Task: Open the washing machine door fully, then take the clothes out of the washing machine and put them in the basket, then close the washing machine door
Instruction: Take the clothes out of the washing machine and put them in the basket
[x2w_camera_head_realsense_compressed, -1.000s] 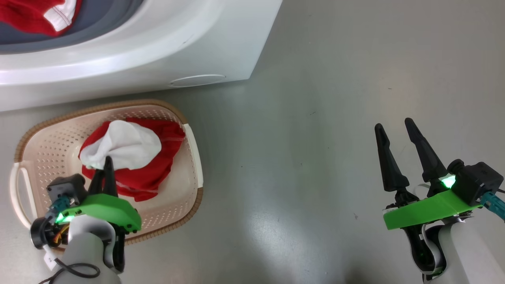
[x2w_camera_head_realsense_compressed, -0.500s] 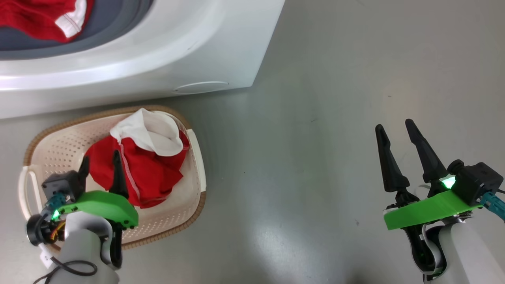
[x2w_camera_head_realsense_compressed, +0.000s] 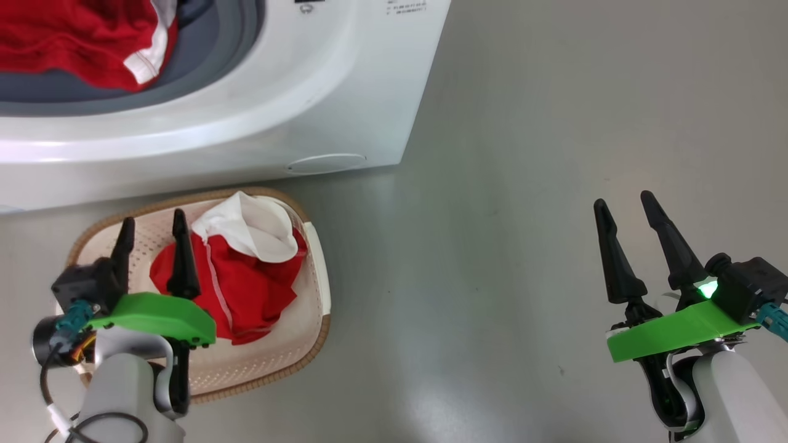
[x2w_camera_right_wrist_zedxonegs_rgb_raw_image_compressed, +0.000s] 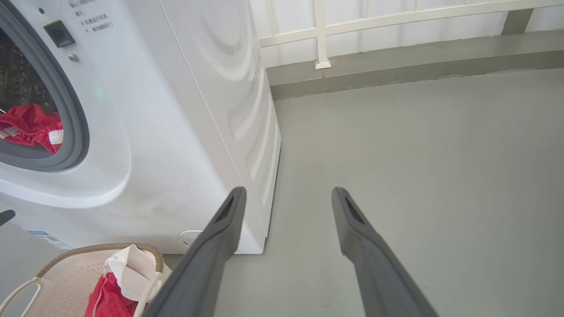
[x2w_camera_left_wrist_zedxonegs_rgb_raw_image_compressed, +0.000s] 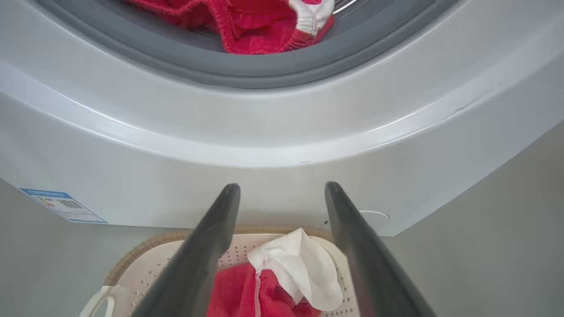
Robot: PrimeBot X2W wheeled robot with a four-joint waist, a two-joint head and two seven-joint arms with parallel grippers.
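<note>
The white washing machine (x2w_camera_head_realsense_compressed: 320,92) (x2w_camera_left_wrist_zedxonegs_rgb_raw_image_compressed: 282,145) (x2w_camera_right_wrist_zedxonegs_rgb_raw_image_compressed: 189,110) stands at the top left, its mouth uncovered; its door is out of view. Red clothes (x2w_camera_head_realsense_compressed: 74,43) (x2w_camera_left_wrist_zedxonegs_rgb_raw_image_compressed: 260,22) (x2w_camera_right_wrist_zedxonegs_rgb_raw_image_compressed: 31,127) with white trim lie in the drum behind the grey gasket. On the floor before it sits the cream basket (x2w_camera_head_realsense_compressed: 258,363) (x2w_camera_left_wrist_zedxonegs_rgb_raw_image_compressed: 132,268) (x2w_camera_right_wrist_zedxonegs_rgb_raw_image_compressed: 57,273), holding red clothes (x2w_camera_head_realsense_compressed: 246,289) topped by a white cloth (x2w_camera_head_realsense_compressed: 252,231) (x2w_camera_left_wrist_zedxonegs_rgb_raw_image_compressed: 304,264). My left gripper (x2w_camera_head_realsense_compressed: 152,227) (x2w_camera_left_wrist_zedxonegs_rgb_raw_image_compressed: 282,193) hovers open over the basket's left part, empty. My right gripper (x2w_camera_head_realsense_compressed: 622,206) (x2w_camera_right_wrist_zedxonegs_rgb_raw_image_compressed: 286,193) stands open and empty over bare floor, far right.
Grey floor (x2w_camera_head_realsense_compressed: 523,184) stretches to the right of the machine and basket. A low kerb and a white railing (x2w_camera_right_wrist_zedxonegs_rgb_raw_image_compressed: 396,26) run behind the machine's right side. A blue label (x2w_camera_left_wrist_zedxonegs_rgb_raw_image_compressed: 61,206) sits low on the machine's front.
My left gripper has opened and let go of the white cloth, which now lies on the red clothes in the basket. The head camera has tilted up, showing more of the drum.
</note>
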